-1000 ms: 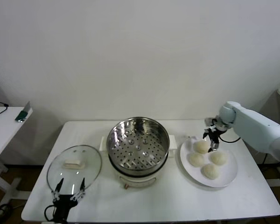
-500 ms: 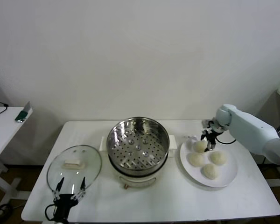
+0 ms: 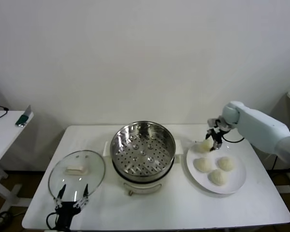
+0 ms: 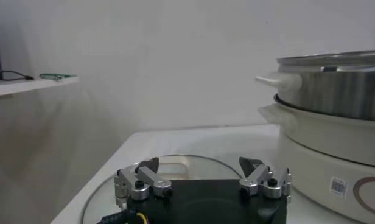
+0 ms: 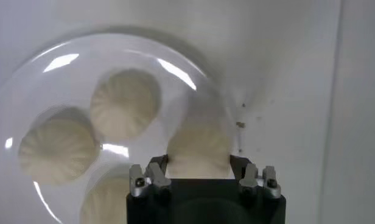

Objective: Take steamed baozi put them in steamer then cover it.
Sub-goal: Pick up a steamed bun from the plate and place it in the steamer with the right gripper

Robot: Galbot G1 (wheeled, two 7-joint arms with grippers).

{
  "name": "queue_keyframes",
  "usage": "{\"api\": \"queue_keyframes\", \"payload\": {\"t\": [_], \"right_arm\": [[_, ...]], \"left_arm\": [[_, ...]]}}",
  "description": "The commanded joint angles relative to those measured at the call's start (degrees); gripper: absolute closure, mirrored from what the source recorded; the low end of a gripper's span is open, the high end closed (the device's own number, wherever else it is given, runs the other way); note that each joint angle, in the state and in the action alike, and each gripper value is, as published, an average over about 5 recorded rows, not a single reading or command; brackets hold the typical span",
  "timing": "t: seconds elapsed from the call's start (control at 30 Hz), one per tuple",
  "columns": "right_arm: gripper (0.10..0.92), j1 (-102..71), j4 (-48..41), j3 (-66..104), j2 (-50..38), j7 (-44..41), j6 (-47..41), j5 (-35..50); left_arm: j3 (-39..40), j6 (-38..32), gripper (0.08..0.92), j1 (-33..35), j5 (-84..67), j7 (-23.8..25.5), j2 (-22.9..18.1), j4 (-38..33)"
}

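Note:
The steamer (image 3: pixel 142 153), a shiny pot with a perforated tray, stands uncovered mid-table on its cream base. Its glass cover (image 3: pixel 77 172) lies flat to the left. My right gripper (image 3: pixel 213 139) is shut on one steamed baozi (image 3: pixel 205 145), held just above the white plate's (image 3: pixel 237 181) far-left rim. In the right wrist view that baozi (image 5: pixel 198 148) fills the gap between the fingers. Three more baozi (image 3: pixel 203 165) rest on the plate. My left gripper (image 3: pixel 72 195) hovers open at the cover's front edge, holding nothing.
A small side table (image 3: pixel 4 133) with a phone stands off to the far left. The steamer's wall (image 4: pixel 333 91) rises close beside the left gripper (image 4: pixel 199 167). Bare tabletop (image 3: pixel 183 208) lies in front of the steamer and plate.
The right gripper closed on the far-left baozi and lifted it off the plate, shifting slightly toward the steamer. The left arm has stayed still.

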Motion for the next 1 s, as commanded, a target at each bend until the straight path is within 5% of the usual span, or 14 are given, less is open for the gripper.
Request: {"api": "queue_keyframes", "payload": {"t": [0.03,0.27,0.43,1.0], "right_arm": [[0.338,22.22,13.04,-14.87,-1.26,-0.77,4.11,9.84],[0.346,39.23,31.87,-17.98,4.23,-1.54,13.46,18.76],[0.344,38.87,40.29,-16.84,11.40,1.24,19.58,12.85],[0.347,9.24,16.59,-12.37,21.03,7.18,27.79,-15.41]], "left_arm": [[0.04,-0.04,0.177,0.06,0.27,-0.03,-0.06,-0.22],[0.31,0.11,0.177,-0.27,0.78,-0.05,-0.06,-0.05],[0.11,0.19,0.177,-0.68,0.73,-0.14,0.07,-0.04],[0.04,-0.70,0.177,-0.25,0.75,-1.15,-0.16,-0.02]]}}
